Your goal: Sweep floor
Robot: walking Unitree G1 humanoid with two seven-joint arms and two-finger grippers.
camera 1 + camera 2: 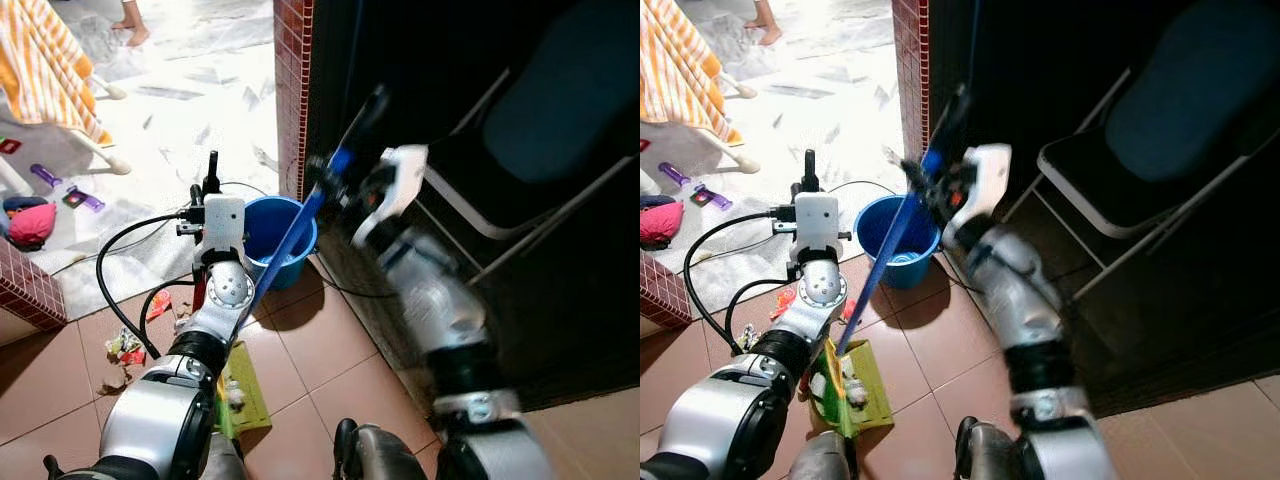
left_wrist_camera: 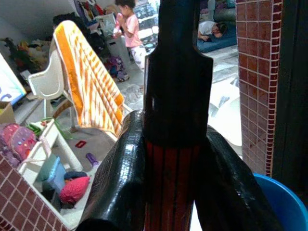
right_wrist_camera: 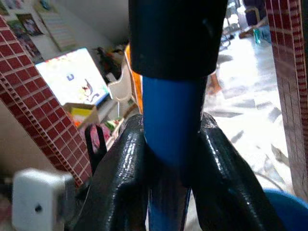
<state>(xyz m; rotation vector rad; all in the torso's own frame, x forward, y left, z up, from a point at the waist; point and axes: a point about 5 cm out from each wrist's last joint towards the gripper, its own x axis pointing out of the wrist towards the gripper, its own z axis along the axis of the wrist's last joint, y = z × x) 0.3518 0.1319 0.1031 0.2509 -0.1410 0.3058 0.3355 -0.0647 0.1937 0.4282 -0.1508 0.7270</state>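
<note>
Broom handle (image 1: 885, 262), blue, slants from the dustpan (image 1: 845, 385) up past the blue bucket (image 1: 872, 232). Left gripper (image 2: 173, 168) is raised, fingers clamped on a red-and-black handle. Right gripper (image 3: 166, 163), lifted high, squeezes the blue handle below its black cap. Litter (image 1: 125, 347) shows in the left eye view.
</note>
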